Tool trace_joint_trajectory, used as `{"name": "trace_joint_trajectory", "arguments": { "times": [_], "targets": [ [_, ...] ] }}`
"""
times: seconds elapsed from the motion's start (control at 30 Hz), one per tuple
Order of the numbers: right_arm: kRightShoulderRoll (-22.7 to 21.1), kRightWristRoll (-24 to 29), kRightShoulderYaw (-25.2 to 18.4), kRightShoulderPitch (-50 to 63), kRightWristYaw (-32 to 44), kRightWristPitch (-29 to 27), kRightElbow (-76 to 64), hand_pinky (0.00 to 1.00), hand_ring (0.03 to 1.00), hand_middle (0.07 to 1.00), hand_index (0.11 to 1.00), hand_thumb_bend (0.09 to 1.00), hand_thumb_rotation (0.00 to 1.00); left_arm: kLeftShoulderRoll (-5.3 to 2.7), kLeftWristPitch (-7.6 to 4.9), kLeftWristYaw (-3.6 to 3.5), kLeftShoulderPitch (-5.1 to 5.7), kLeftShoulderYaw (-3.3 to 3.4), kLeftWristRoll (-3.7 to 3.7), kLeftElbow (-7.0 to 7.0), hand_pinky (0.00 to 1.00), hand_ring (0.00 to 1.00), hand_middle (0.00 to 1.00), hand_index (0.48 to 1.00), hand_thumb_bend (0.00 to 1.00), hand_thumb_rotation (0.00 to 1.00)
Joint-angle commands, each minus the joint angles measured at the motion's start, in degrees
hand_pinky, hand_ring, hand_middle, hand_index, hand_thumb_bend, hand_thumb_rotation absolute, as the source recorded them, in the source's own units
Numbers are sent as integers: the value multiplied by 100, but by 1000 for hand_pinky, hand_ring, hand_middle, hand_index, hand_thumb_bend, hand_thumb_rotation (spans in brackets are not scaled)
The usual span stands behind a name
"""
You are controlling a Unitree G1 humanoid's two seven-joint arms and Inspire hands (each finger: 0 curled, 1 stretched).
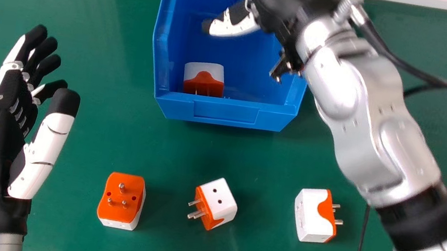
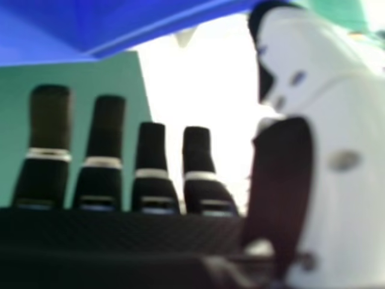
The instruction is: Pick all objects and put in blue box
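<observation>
Slips close by, snags farther off.
Nearer than the right hand's fingers, the left adapter (image 1: pixel 121 198), middle adapter (image 1: pixel 220 200) and right adapter (image 1: pixel 313 217) sit on the counter (image 1: pixel 164 148); a pinch on their prongs could slip. The left hand (image 1: pixel 2 148) has relaxed, parted fingers. Beyond, the blue box (image 1: pixel 276 121) holds one adapter (image 1: pixel 204 77), nearer than the right hand (image 1: pixel 236 24), whose straight, spread fingers (image 2: pixel 108 129) could catch the wall if withdrawn low.

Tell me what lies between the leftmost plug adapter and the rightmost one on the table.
In the head view, the middle adapter lies between the leftmost adapter and the rightmost adapter, bare table on either side.
</observation>
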Motion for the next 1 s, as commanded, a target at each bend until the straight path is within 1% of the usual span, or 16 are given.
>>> {"name": "trace_joint_trajectory", "arguments": {
  "times": [0.0,0.03,0.1,0.2,0.23,0.3,0.33,0.37,0.4,0.5,0.57,0.63,0.7,0.77,0.87,0.97],
  "targets": [
    [-115,-80,-153,289,33,-29,-656,416,619,791,772,436,0,-6,-120,12,48,-23,3,-45,812,889,909,913,687,779],
    [-159,-106,-166,435,75,-38,-855,418,624,790,770,439,0,-12,-106,15,56,-26,-3,-47,813,890,909,914,684,781],
    [-322,-172,-198,802,41,-220,-1295,421,634,789,769,442,0,-36,-74,47,68,-25,5,-63,815,892,910,916,681,783],
    [-463,-123,-288,1354,68,-393,-1892,424,646,786,768,444,0,-19,-119,63,62,-21,59,-31,814,892,908,914,680,783],
    [-500,-73,-336,1583,79,-457,-2128,438,656,780,765,519,0,-17,-110,58,64,-29,53,-32,815,893,908,914,679,786],
    [-582,22,-434,2035,70,-641,-2555,457,667,775,764,612,0,-17,-118,52,63,-38,36,-20,817,894,908,915,682,787],
    [-618,74,-482,2255,68,-731,-2740,464,669,773,763,642,0,-11,-142,48,56,-36,33,2,818,895,908,916,684,788],
    [-646,123,-528,2460,64,-818,-2899,479,678,774,765,674,0,8,-195,38,38,-26,32,49,818,894,907,917,682,789],
    [-662,179,-574,2664,50,-904,-3040,485,681,774,767,684,0,29,-247,27,17,-16,28,102,819,894,907,918,681,789],
    [-685,287,-702,3303,-85,-1215,-3388,511,697,779,773,693,0,45,-346,21,-29,1,8,207,826,896,906,918,665,794],
    [-704,354,-793,3719,-237,-1490,-3535,528,705,781,776,692,0,45,-378,17,-36,-1,5,241,829,896,905,915,663,789],
    [-705,418,-887,4075,-351,-1733,-3622,537,707,778,775,693,0,32,-353,25,-25,-14,18,209,830,895,904,913,669,785],
    [-676,528,-980,4419,-495,-1977,-3670,540,706,775,773,691,0,29,-348,43,-24,-18,66,188,830,893,904,912,672,781],
    [-678,624,-1082,4751,-641,-2235,-3688,541,702,767,765,697,0,33,-344,46,-21,-24,89,168,827,891,903,911,673,781],
    [-687,744,-1245,5170,-869,-2637,-3634,537,697,759,755,702,0,27,-270,39,14,-36,80,97,826,890,904,911,662,782],
    [-741,877,-1452,5466,-1068,-3077,-3446,527,689,750,741,714,0,41,-263,14,22,-32,34,80,828,892,909,917,657,785]
  ]
}}
